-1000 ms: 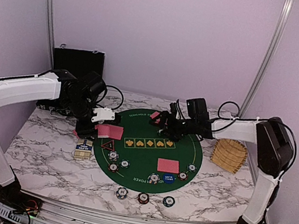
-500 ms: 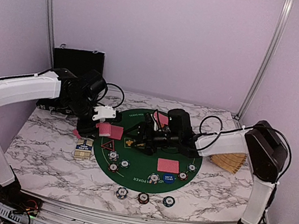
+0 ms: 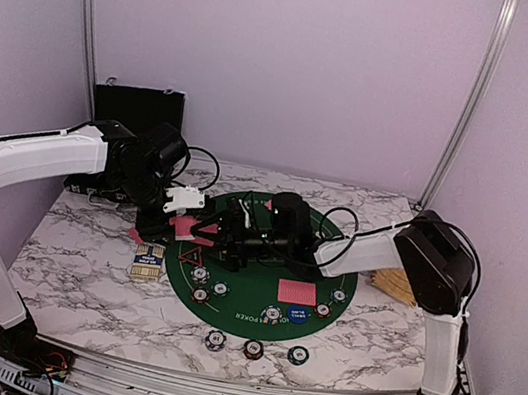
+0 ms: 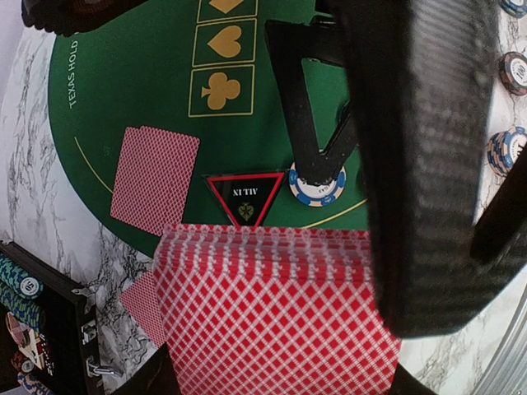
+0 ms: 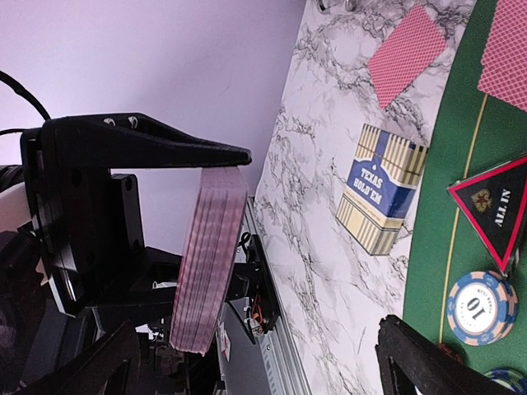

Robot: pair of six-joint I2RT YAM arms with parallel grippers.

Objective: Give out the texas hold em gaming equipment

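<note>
Marble table [image 3: 80, 268], bearing all below. Round green felt mat [image 3: 244, 286], printed with suit boxes, at centre. Black hinged case [image 3: 137, 105], upright at the far left, off the mat. Tan slatted wooden object [image 3: 395, 277], right of the mat, largely hidden behind the right arm. Left gripper [image 3: 180, 212], at the mat's left edge, fingers closed flat on the deck of red-backed cards [image 4: 272, 321], held clear of the table with one short edge free. Right gripper [image 3: 215, 237], stretched across the mat toward it, jaws spread wide and holding nothing, just beside the deck. Neither of its pads touches a card. Blue-and-tan card box [image 3: 148, 261], on the marble just left of the mat. Dealt cards: one overlapped pair [image 3: 297, 292] on the near right of the mat, a second pair [image 4: 154, 185] at its left edge, a single card [image 4: 142, 304] on the marble beside that. Red-rimmed black triangle [image 4: 244, 197], marked ALL IN, on the mat near the deck. Striped chips: small groups on the mat [image 3: 200, 274], three stacks [image 3: 253, 348] on the marble at the near edge. Blue button disc [image 3: 296, 314], just below the near-right pair. Step in hand, as judged: dealing, with the left offering the deck and the right placed to draw. Next move calls for the right jaws to close on one card alone, slide it clear without dragging its neighbours, and lay it at a place on the mat not yet served.
</note>
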